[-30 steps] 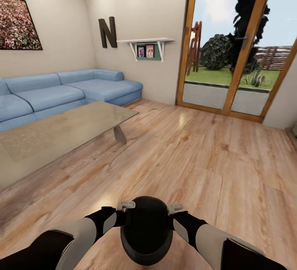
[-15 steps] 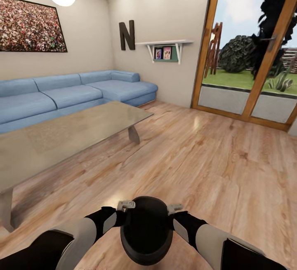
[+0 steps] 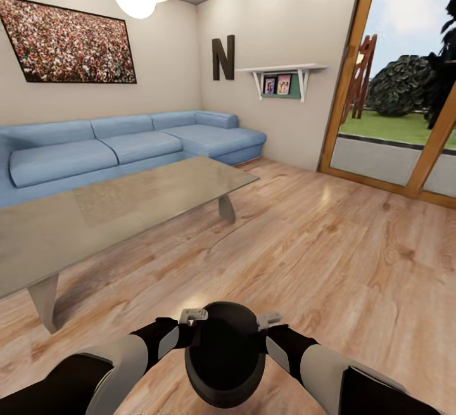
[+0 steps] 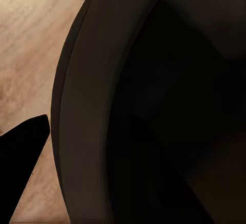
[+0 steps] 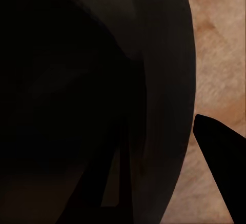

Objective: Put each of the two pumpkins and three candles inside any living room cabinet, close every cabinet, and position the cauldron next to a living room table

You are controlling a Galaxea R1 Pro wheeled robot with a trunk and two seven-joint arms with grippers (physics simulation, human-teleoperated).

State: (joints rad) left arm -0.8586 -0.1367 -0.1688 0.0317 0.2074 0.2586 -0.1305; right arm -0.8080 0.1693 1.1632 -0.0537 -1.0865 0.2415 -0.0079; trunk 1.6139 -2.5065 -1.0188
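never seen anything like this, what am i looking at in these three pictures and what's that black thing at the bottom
These are simulator renders from a two-armed wheeled robot. The large picture comes from its head camera, looking down over both arms in a living room: a blue sofa, a low grey table and a wooden floor. The black thing is a cauldron, a small round pot carried between the arms. The left pincer and right pincer sit at its rim. The two dark pictures come from wrist cameras, pressed close to the cauldron's wall. The table top looks bare.
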